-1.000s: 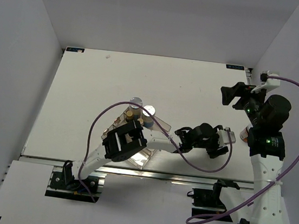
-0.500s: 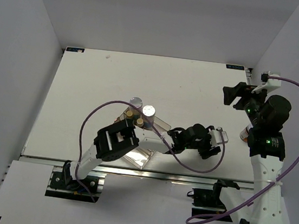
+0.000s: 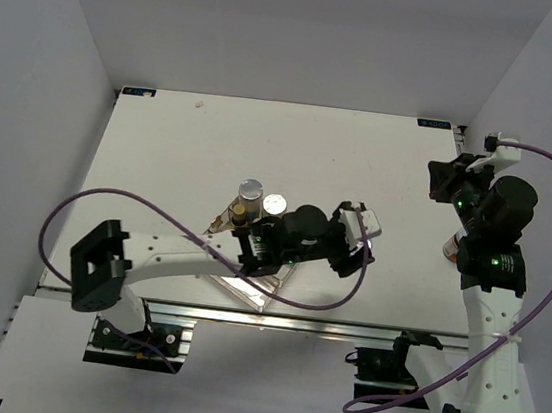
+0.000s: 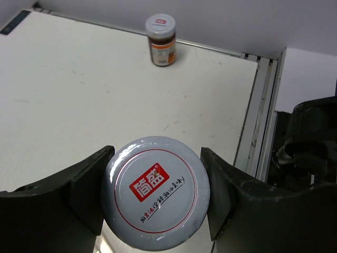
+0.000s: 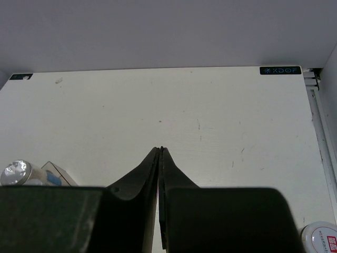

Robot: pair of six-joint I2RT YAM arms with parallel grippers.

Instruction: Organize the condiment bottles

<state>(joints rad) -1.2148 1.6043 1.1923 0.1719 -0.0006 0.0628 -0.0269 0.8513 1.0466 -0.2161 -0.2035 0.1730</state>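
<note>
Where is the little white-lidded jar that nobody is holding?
The squat white-lidded dark brown jar stands upright at the right edge of the table, beside the right arm, seen far off in the left wrist view.

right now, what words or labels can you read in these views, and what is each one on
"简盛": white on a red badge, on the lid of the near jar, left wrist view.
Script line under that badge: too cursive to read.
"XDOF": on the black sticker, far right corner, right wrist view.
Too small: the left corner sticker; lid and label of the far jar.
Unreadable: badge on the cut-off lid, right wrist view.
</note>
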